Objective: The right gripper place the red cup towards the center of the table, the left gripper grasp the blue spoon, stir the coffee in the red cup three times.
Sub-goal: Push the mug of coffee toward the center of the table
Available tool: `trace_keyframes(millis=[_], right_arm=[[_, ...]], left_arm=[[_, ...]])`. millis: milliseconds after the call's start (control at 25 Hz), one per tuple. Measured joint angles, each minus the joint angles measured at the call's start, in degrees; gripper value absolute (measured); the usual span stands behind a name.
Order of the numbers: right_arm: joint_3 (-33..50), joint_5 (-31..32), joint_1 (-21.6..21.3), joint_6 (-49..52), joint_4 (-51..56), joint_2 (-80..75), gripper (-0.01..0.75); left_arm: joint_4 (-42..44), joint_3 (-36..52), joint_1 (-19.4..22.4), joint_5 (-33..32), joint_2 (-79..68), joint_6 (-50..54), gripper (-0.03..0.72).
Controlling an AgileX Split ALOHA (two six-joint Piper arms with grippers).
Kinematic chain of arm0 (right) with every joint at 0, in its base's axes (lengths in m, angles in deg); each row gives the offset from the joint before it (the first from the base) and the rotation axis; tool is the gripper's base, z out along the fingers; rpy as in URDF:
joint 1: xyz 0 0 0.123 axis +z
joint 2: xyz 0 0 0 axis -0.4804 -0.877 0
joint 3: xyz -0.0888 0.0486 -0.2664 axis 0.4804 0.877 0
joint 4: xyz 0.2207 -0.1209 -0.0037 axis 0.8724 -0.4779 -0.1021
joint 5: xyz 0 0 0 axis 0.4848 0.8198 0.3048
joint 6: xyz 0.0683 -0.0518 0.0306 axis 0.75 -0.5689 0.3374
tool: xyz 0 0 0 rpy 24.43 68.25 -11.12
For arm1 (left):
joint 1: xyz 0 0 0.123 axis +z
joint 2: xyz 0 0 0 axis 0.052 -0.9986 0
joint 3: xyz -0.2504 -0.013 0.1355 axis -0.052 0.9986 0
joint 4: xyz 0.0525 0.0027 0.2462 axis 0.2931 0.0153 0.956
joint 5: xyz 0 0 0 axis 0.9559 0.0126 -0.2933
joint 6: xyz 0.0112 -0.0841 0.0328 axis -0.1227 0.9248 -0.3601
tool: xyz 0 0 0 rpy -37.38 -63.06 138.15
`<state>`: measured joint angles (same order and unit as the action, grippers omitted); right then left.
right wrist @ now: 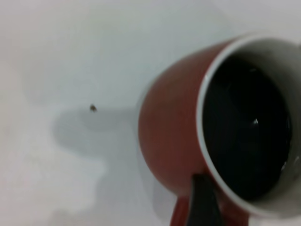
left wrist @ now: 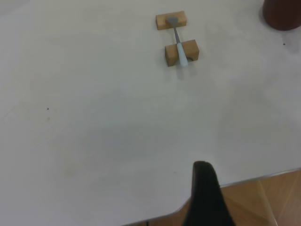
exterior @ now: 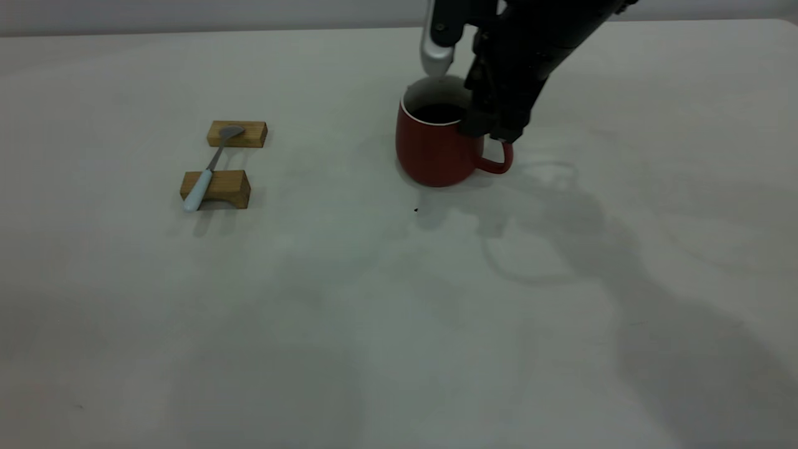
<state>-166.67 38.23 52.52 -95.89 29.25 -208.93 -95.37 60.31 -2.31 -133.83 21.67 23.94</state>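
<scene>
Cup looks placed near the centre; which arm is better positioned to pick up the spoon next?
Left. The blue spoon lies across two wooden blocks on the left side, in the left wrist view's open line. The right gripper is at the red cup's handle side.

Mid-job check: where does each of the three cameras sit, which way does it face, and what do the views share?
Exterior view: outside the rig, looking down across the off-white table; the right gripper is at the handle of the rounded dark-red ceramic mug.
Left wrist view: high near the table edge, facing the pale-blue-handled spoon lying across two tan wooden blocks; one black finger shows.
Right wrist view: just above the mug, looking into the dark coffee; one finger shows.
All three show the mug.
</scene>
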Motion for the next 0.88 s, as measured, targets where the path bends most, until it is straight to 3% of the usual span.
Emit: trace_keyframes(millis=[480, 880], right_arm=[[0.0, 1.4, 1.3, -4.7, 5.2, 1.5, 0.541], [0.0, 13.0, -6.6, -5.2, 5.6, 3.1, 0.541]], left_arm=[[0.0, 0.0, 0.0, 0.0, 0.0, 0.0, 0.575], [0.0, 0.0, 0.0, 0.0, 0.0, 0.0, 0.575]])
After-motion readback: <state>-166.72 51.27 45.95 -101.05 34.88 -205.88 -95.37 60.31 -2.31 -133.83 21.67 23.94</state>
